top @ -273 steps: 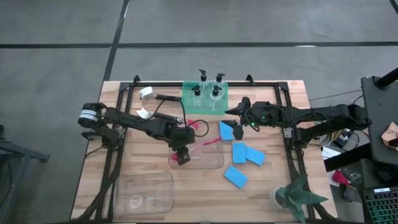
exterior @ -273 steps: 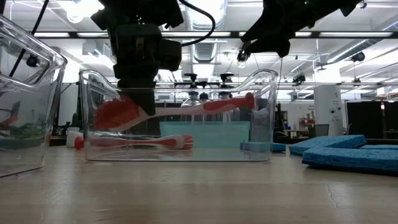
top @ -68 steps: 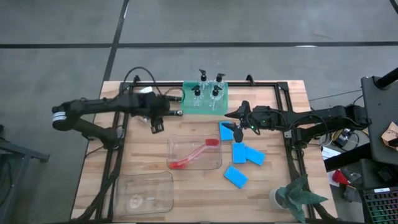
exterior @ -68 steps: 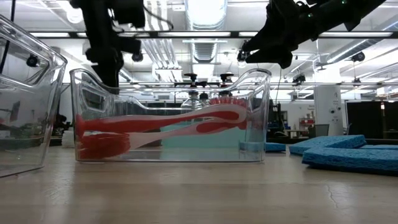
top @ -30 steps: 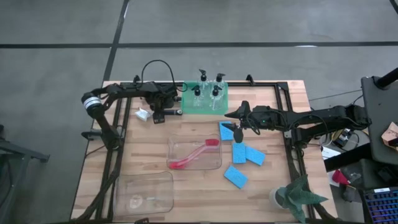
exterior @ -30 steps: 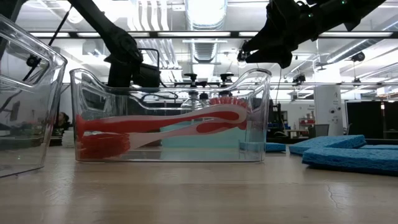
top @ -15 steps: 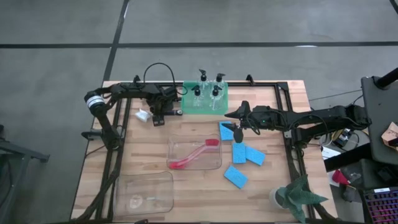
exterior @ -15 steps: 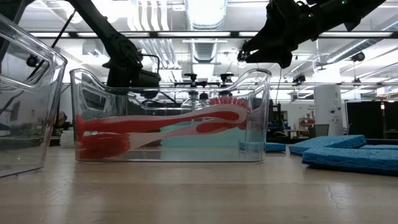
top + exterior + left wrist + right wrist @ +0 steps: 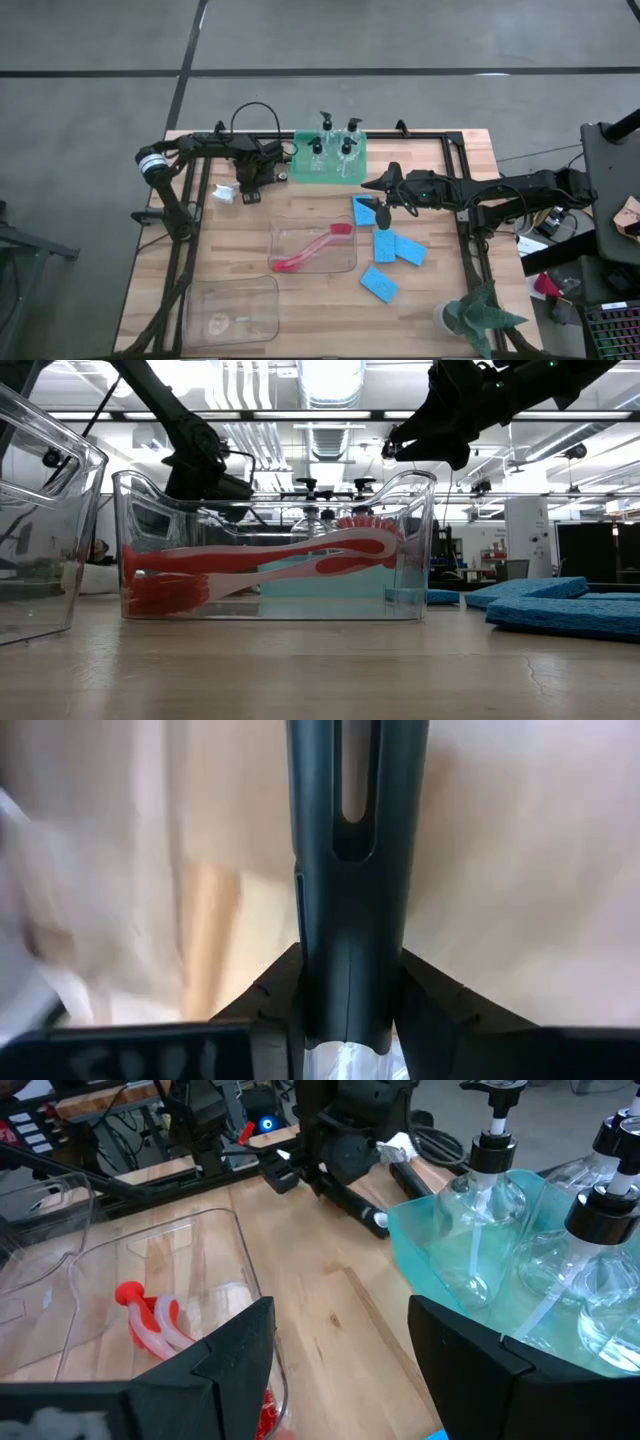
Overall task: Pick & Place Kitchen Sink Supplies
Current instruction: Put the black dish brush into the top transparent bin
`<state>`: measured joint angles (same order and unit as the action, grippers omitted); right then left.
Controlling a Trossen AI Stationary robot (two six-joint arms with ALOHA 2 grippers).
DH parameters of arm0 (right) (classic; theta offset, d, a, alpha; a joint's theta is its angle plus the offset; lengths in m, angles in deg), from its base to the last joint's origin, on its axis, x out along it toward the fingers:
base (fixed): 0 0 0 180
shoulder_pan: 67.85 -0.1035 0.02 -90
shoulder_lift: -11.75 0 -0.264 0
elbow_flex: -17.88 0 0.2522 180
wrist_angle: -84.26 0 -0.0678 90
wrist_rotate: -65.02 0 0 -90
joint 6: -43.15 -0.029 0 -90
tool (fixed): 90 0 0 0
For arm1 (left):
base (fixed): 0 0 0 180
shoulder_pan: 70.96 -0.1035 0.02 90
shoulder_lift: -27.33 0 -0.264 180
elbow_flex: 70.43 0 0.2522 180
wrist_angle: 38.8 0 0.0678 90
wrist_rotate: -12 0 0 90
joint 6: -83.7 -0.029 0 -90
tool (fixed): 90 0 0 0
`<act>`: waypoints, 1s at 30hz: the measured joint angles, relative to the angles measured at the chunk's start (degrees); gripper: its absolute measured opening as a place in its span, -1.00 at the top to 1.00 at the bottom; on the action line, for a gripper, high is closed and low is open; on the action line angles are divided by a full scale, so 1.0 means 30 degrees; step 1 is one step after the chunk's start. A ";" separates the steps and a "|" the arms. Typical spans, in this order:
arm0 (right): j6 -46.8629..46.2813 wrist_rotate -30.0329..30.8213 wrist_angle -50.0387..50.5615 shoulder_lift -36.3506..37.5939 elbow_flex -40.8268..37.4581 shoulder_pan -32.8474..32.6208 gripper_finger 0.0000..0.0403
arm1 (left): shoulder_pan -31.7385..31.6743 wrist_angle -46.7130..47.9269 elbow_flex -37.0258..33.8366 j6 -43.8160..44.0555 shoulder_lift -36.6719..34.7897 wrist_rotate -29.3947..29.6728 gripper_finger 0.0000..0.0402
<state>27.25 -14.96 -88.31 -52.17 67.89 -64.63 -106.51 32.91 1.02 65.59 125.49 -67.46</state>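
Observation:
A black brush (image 9: 262, 180) with a white head (image 9: 222, 193) lies on the table left of the green tray. My left gripper (image 9: 250, 185) points steeply down over it, shut on its handle (image 9: 352, 870). Two red brushes (image 9: 312, 247) lie in a clear bin (image 9: 345, 262) at the table's middle. Several pump bottles (image 9: 335, 150) stand in the green tray (image 9: 300, 165). Several blue sponges (image 9: 385, 245) lie right of the bin. My right gripper (image 9: 381, 207) hovers open above the farthest sponge (image 9: 361, 211), with nothing between its fingers (image 9: 230, 1350). My left gripper pinches the black brush's handle (image 9: 350, 935) between its two fingers (image 9: 275, 1005), one on each long side. The fingers come from above, pointing steeply down, and lie across the handle. The slotted part of the handle (image 9: 352, 780) runs on beyond the fingers over the wooden table.
A second clear bin (image 9: 232, 310) stands at the near left. A small green plant (image 9: 478, 315) stands at the near right corner. A black frame (image 9: 195, 200) runs along the table's left, far and right sides. Bare wood lies between the bins and the left arm.
My left gripper has moved from above the middle bin over to the black brush and come down a little. The brush's white head has shifted a little toward the table's near-left. My right arm has kept still.

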 joint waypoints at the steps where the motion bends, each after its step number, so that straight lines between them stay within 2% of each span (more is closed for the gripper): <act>1: -0.0017 0.0000 0.0000 0.0000 0.0000 0.0000 -0.11 | 0.0000 0.0450 0.0000 0.0175 -0.0086 -0.0004 0.47; 11: -0.0146 0.0000 0.0000 0.0000 -0.0007 0.0006 -0.11 | 0.0254 0.3903 0.0000 0.3003 -0.3456 -0.0265 0.44; 17: 0.0051 0.0000 0.0022 0.0000 -0.0015 0.0007 -0.11 | 0.1155 0.6185 0.0007 0.5303 -0.6931 -0.2269 0.46; 23: 0.0299 0.0007 0.0007 0.0000 -0.0017 0.0007 -0.11 | 0.2626 0.6308 0.0029 0.7638 -1.0175 -0.3723 0.43; 30: -0.0006 0.0001 0.0028 0.0000 -0.0020 -0.0211 -0.11 | 0.4560 0.5736 0.0239 0.9544 -1.2457 -0.4768 0.43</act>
<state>27.24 -14.96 -88.22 -52.17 67.83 -65.26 -92.83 50.12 1.74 94.23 88.12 -81.76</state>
